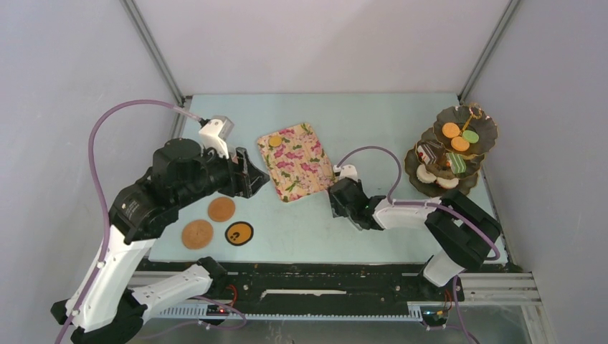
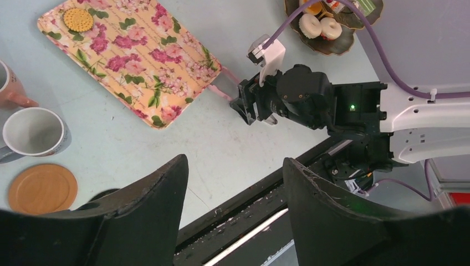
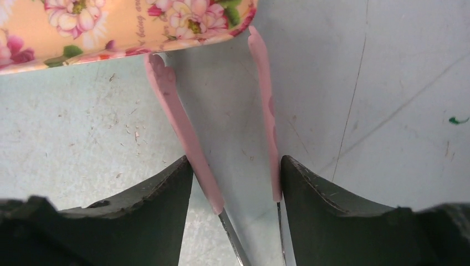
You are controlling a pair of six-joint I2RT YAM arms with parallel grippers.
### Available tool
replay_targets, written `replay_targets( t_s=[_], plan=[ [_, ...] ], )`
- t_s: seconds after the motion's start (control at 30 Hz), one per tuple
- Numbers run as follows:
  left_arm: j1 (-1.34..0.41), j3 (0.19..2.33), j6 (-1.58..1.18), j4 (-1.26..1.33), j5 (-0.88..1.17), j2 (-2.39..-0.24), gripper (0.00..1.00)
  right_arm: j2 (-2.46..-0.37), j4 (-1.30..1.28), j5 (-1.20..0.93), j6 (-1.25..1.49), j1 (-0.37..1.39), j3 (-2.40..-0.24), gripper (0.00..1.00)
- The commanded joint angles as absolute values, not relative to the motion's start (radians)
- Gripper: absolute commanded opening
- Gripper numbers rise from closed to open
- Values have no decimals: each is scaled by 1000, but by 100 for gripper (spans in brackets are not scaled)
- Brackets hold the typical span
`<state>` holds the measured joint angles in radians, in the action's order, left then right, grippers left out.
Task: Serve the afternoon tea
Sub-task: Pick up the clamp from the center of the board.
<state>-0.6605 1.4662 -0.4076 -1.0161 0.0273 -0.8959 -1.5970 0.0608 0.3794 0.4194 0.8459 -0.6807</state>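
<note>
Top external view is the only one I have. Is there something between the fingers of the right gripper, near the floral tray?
Observer: Yes. The pink tongs lie between the fingers of the right gripper, and both tong arms appear to touch them.
Operator: Where do the tips point?
Observer: Toward the edge of the floral tray, very close to it.
Operator: I see no mugs.
Observer: The left wrist view shows a grey mug and a pink mug near a wooden coaster.

Pale table (image 1: 373, 122) | floral tray (image 1: 295, 161) is set centrally | three coasters (image 1: 221, 209) (image 1: 197, 234) (image 1: 239, 233), two mugs (image 2: 34, 133) (image 2: 10, 88) are kept left | three-tier stand (image 1: 490, 129) is placed right
</note>
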Motion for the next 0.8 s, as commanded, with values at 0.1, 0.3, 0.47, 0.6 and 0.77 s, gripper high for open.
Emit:
replay_targets(
  t_s=[0.1, 0.3, 0.47, 0.6, 0.77],
  plan=[
    [-654, 1453, -450, -995, 79, -876, 69, -1607, -133, 489, 737, 922, -681, 61],
    [-654, 1437, -456, -1012, 94, -887, 67, -1648, -123, 686, 837, 1067, -657, 76],
    [-655, 1421, -434, -1029, 103, -892, 67, -1698, 162, 671, 644, 1104, -556, 79],
    [-655, 1429, -438, -1012, 111, -901, 66, -1744, 402, 568, 508, 1087, -466, 75],
    [-655, 1458, -434, -1020, 121, -917, 66, -1830, 562, 534, 463, 1084, -420, 69]
  ],
)
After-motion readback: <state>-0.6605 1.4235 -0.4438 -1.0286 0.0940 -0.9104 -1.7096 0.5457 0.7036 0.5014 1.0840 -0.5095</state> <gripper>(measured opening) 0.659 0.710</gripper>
